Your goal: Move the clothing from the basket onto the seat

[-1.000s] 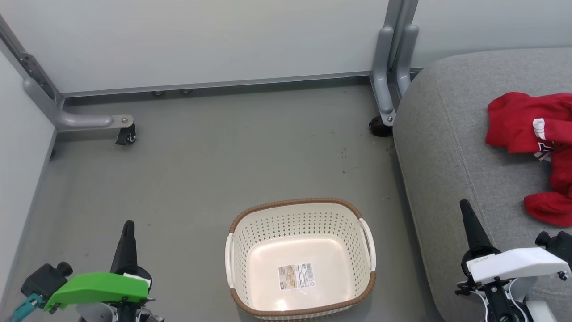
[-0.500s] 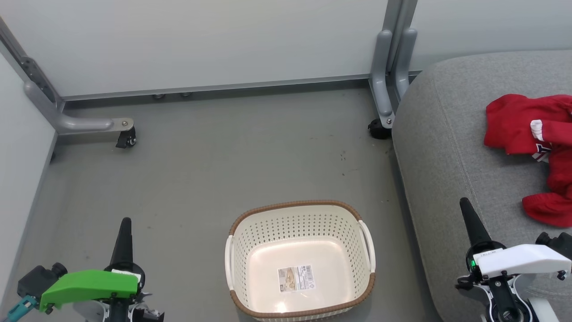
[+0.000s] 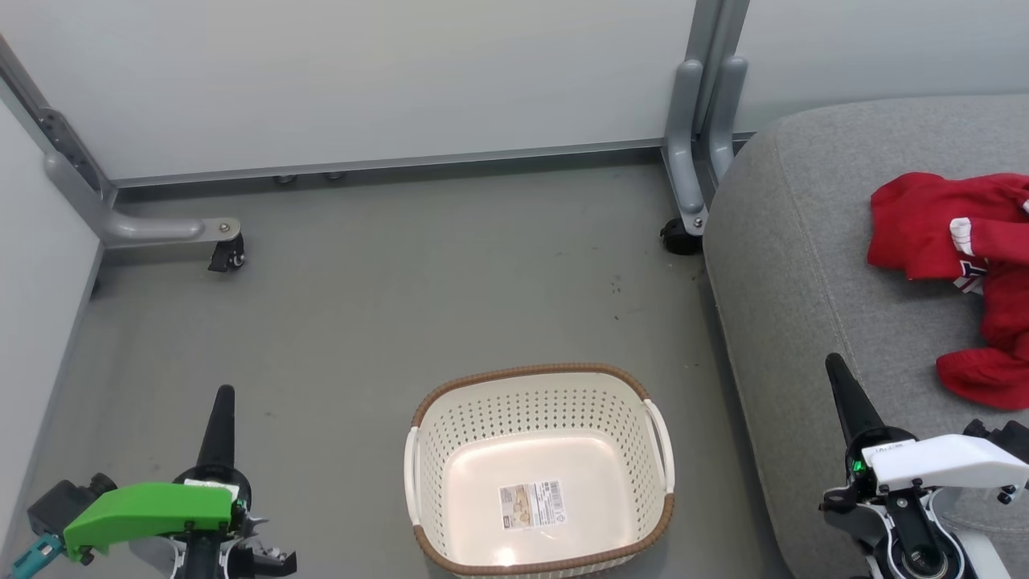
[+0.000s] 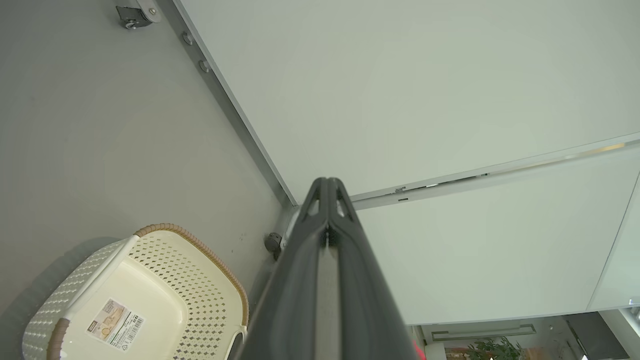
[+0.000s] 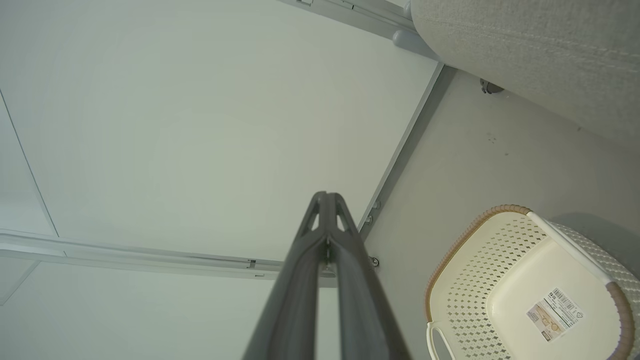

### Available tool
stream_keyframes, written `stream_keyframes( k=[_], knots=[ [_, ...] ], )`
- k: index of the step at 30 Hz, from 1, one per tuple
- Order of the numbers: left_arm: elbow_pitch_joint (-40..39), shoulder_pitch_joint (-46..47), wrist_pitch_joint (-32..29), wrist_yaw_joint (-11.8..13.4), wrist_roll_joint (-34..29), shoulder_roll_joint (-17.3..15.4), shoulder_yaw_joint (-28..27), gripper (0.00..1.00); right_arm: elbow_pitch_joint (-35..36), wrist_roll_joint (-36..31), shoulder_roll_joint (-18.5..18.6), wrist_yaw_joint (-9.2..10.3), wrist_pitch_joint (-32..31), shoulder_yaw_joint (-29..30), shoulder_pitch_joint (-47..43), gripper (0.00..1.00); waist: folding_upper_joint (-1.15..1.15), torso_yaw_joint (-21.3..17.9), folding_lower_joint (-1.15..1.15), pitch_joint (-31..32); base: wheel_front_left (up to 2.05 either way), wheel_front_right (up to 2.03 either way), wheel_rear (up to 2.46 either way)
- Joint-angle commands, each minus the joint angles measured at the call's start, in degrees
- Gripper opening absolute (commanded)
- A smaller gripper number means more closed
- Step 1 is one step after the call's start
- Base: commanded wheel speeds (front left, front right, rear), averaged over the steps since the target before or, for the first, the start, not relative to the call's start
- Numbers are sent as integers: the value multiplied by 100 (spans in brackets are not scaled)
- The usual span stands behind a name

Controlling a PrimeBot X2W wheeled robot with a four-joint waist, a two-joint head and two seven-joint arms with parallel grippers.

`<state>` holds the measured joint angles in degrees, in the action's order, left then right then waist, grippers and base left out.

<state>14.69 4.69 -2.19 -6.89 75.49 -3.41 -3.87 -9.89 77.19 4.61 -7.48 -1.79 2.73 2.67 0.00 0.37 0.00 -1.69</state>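
Right pincer (image 3: pixel 834 371), closed, hangs seemingly over the seat (image 3: pixel 804 265), clothing (image 3: pixel 924 233) beyond.

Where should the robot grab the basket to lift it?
By the white side handle, coming straight down from above. The basket stands upright on the floor with its top open, and the handle arches off the rim, likely leaving a gap for one thin finger. The right gripper, now shut, looks nearer to that handle.
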Motion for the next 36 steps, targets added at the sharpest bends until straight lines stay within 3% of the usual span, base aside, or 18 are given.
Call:
stream_keyframes(
  k=[1, 36],
  knots=[
    [-57, 120, -32, -27, 137, -13, -52, 0, -6, 134, 39, -2, -19, 19, 116, 0, 0, -1, 0, 5, 0, 0, 0],
    [-72, 193, -426, -72, 1584, 50, -271, 0, -386, 1605, 5, -2, -278, 143, 354, 0, 0, -34, 0, 136, 0, 0, 0]
  ],
)
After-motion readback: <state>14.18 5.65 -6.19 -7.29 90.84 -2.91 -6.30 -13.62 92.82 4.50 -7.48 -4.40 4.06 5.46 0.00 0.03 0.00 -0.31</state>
